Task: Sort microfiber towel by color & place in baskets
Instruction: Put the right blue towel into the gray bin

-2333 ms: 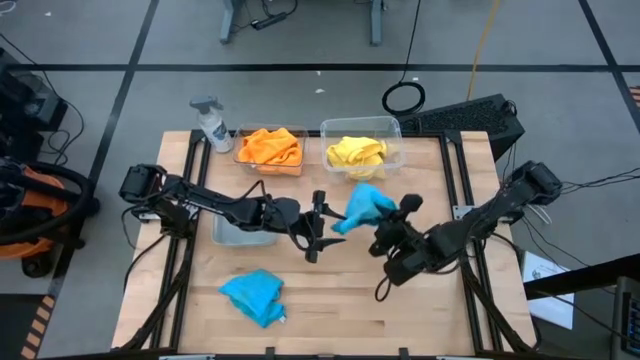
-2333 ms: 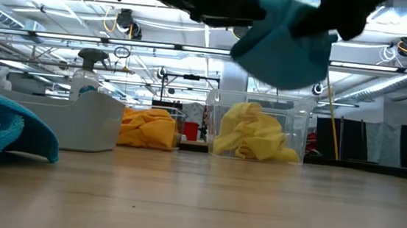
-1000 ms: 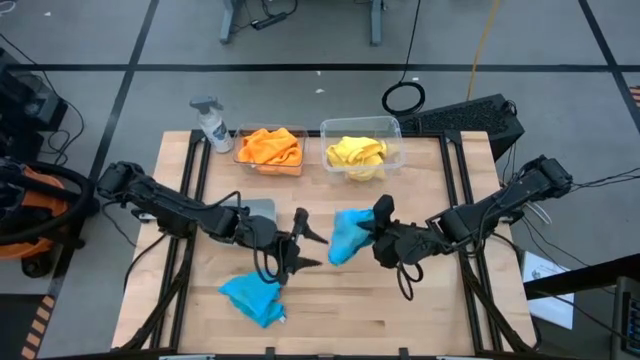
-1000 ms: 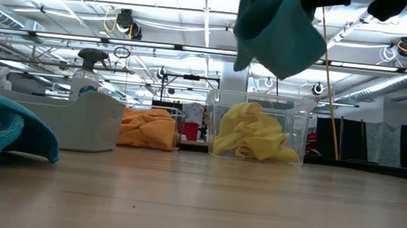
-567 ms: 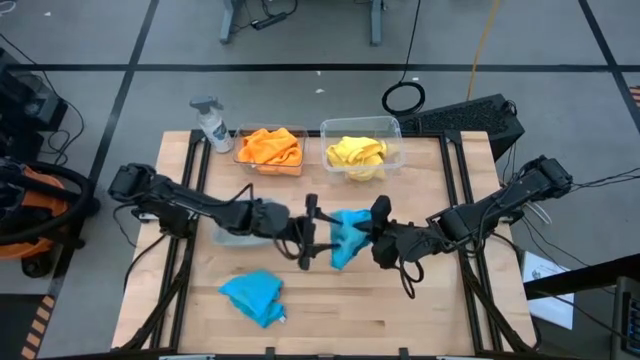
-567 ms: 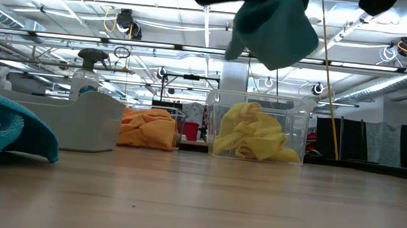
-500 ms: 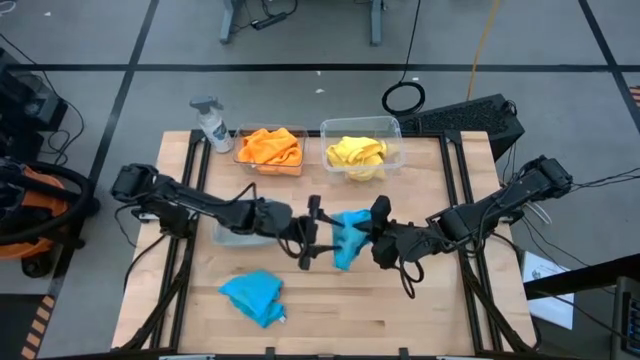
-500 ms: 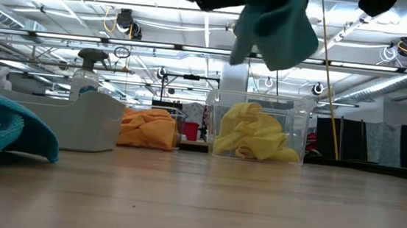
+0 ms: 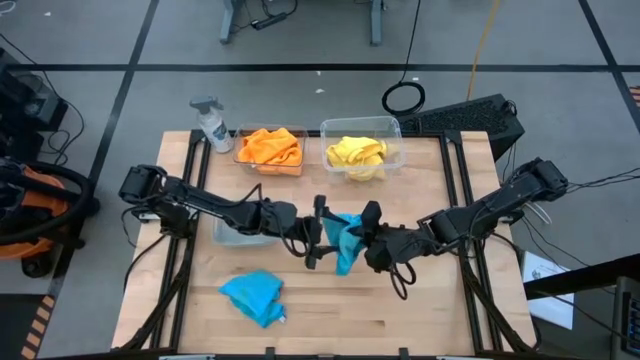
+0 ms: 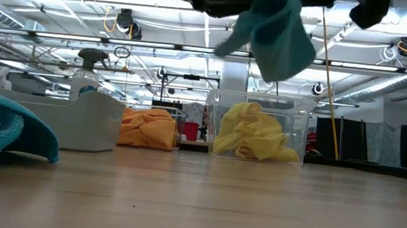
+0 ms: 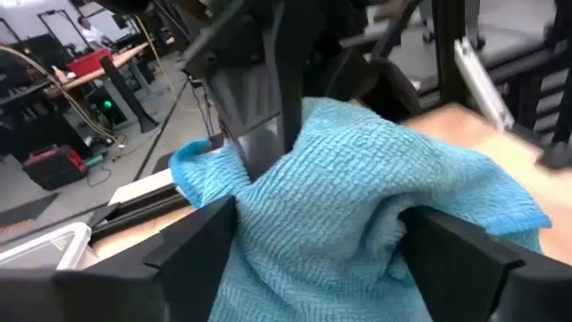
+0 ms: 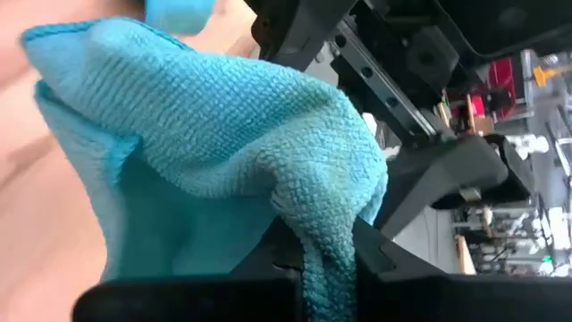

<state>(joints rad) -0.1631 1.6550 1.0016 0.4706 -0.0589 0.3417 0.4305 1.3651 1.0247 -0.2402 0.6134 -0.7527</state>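
A blue towel (image 9: 343,240) hangs in the air just right of the middle of the high frame, clear of the wooden surface (image 9: 440,310), drooping with its long axis running roughly toward the bottom of the frame; in the low view (image 10: 273,31) it shows near the top centre, above the yellow basket. The right claw (image 9: 362,240) is clamped on it from the right, the cloth pinched between its dark fingers (image 12: 268,246) in the right wrist view. The left claw (image 9: 318,238) meets the same towel from the left, its fingers (image 11: 201,241) spread apart on either side of the cloth. A second blue towel (image 9: 253,295) lies crumpled on the surface in the lower left of the high frame, well apart from both claws, with bare wood around it and to the lower right. There are three baskets: one with orange cloth (image 9: 269,148) and one with yellow cloth (image 9: 356,152) side by side along the upper edge of the surface, and a third see-through basket (image 9: 232,232) at centre left, partly under the left arm. How many cloths lie in each heap I cannot tell. One white spray bottle (image 9: 211,124) stands at the upper left corner, just beside the orange basket.
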